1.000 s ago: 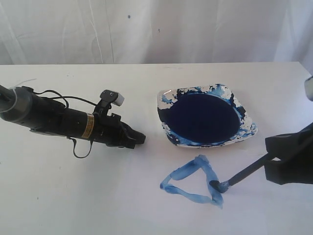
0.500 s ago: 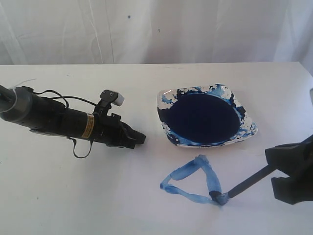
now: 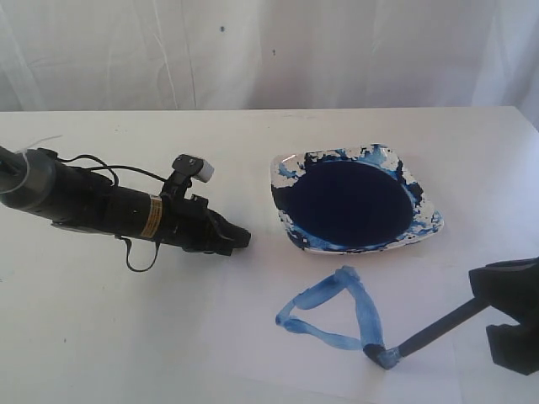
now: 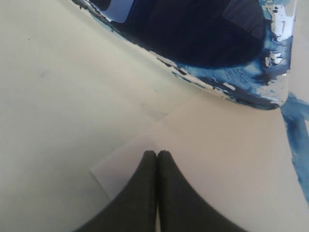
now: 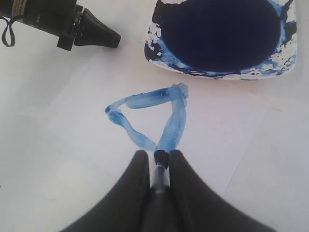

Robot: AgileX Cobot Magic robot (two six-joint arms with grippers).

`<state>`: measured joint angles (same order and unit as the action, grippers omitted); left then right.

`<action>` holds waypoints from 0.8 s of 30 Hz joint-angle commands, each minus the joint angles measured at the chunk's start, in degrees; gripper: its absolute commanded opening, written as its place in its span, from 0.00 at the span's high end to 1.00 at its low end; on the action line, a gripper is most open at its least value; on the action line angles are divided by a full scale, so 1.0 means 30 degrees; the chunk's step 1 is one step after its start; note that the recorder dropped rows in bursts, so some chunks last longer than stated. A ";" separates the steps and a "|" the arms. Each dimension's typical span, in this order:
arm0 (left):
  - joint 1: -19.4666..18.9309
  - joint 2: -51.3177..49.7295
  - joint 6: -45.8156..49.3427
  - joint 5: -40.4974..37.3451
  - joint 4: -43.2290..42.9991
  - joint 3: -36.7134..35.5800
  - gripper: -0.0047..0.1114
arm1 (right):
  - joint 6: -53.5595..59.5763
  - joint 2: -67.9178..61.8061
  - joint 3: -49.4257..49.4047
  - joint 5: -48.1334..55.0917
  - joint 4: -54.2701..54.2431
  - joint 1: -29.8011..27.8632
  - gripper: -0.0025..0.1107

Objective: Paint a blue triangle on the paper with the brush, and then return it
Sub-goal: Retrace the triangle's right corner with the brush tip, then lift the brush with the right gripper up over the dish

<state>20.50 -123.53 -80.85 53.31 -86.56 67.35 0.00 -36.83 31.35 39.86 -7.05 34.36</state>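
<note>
open paper (image 5: 217, 125), paint dish (image 3: 428, 220), left arm (image 3: 126, 210) beyond

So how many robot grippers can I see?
2. The left gripper is left of the dish; the right gripper, at the right edge, holds the brush at the blue triangle.

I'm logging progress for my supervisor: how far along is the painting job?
Done: the blue triangle looks closed on the paper. In hand: the right gripper grips the brush, bristles at one corner. Remaining: lifting off and returning the brush. The left gripper lies shut.
</note>
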 commanded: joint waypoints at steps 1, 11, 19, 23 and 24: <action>0.0066 0.0039 0.0025 -0.0818 -0.0284 0.0016 0.96 | 0.0000 0.0032 0.0048 -0.0981 0.1268 -0.0040 0.98; 0.0066 0.0039 0.0025 -0.0818 -0.0284 0.0016 0.96 | 0.0000 0.0032 0.0048 -0.5157 0.1451 -0.0040 0.98; 0.0066 0.0039 0.0025 -0.0818 -0.0284 0.0016 0.96 | -0.0906 0.0032 0.0048 -0.7420 0.1338 -0.0040 0.98; 0.0066 0.0039 0.0025 -0.0818 -0.0284 0.0016 0.96 | -0.1636 -0.0664 0.0008 -0.8048 0.0864 -0.0040 0.98; 0.0066 0.0039 0.0025 -0.0818 -0.0284 0.0016 0.96 | -0.1669 -0.0905 -0.0031 -0.8269 0.0549 -0.0040 0.98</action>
<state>20.50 -123.53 -80.85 53.31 -86.56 67.35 -3.88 -37.95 31.35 17.64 -3.65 34.36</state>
